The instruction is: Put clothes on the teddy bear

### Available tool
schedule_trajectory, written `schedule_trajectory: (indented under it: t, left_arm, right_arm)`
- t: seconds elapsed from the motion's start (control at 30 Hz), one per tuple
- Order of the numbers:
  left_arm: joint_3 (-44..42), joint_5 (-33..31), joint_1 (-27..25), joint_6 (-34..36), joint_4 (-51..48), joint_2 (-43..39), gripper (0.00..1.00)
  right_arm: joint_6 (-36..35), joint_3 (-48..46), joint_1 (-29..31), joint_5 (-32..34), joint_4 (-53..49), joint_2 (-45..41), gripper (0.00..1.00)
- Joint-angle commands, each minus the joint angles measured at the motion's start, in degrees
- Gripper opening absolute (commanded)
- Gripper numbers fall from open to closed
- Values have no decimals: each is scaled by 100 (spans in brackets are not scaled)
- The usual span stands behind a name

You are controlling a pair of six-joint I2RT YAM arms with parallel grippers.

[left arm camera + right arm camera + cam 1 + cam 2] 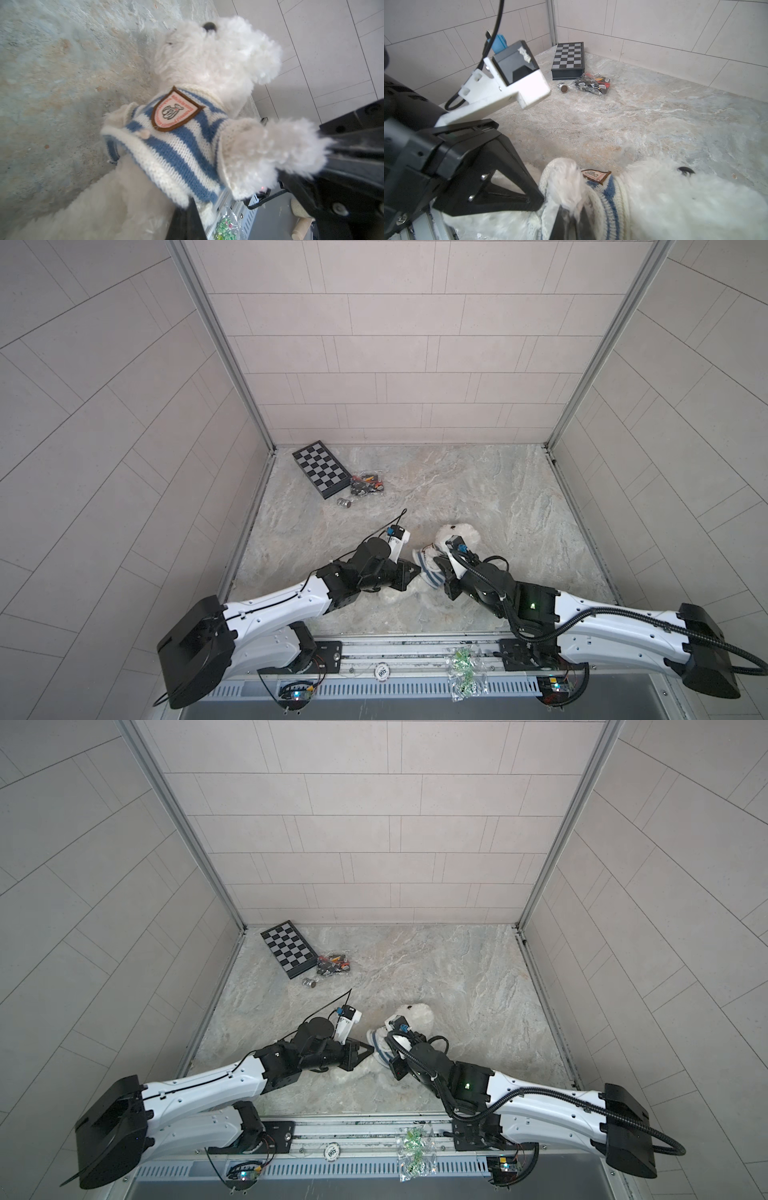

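Observation:
The teddy bear [462,532] [417,1013] lies on the marble table between my two grippers, its white fluffy head [218,52] toward the back. A blue-and-white striped knit shirt [176,149] [430,574] with a brown-edged badge [176,110] sits round its chest. My left gripper [419,570] [538,202] is shut, its tip pressed into the shirt's lower edge [188,199]. One furry arm [270,149] pokes out of a sleeve. My right gripper [571,217] [441,568] is shut on that arm's fur. The bear's lower body is mostly hidden under the arms.
A folded chessboard [320,468] lies at the back left, with a clear bag of small pieces [366,485] and a small metal cylinder [344,502] beside it. A bag of green bits [463,672] rests on the front rail. Tiled walls enclose three sides.

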Motion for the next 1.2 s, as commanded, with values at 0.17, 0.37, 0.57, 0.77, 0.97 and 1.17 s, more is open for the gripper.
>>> schedule_trajectory:
  t: [0.17, 0.37, 0.57, 0.77, 0.97, 1.17]
  left_arm:
    - [-178, -50, 470, 503, -243, 154, 0]
    - [-13, -441, 528, 1073, -821, 378, 0]
    - [37, -501, 517, 1186, -842, 431, 0]
    - [105, -326, 481, 987, -544, -15, 4]
    - [72, -642, 236, 785, -675, -782, 36]
    - [-78, -1199, -330, 493, -886, -1451, 46]
  right_arm:
    - [484, 72, 7, -130, -260, -851, 0]
    - [1022, -90, -98, -95, -278, -1179, 0]
    - [1160, -87, -111, 36, -333, -1185, 0]
    - [1335, 87, -111, 347, -342, -752, 0]
    - [1782, 421, -119, 788, -667, -301, 0]
    - [2302, 592, -192, 942, -895, -121, 0]
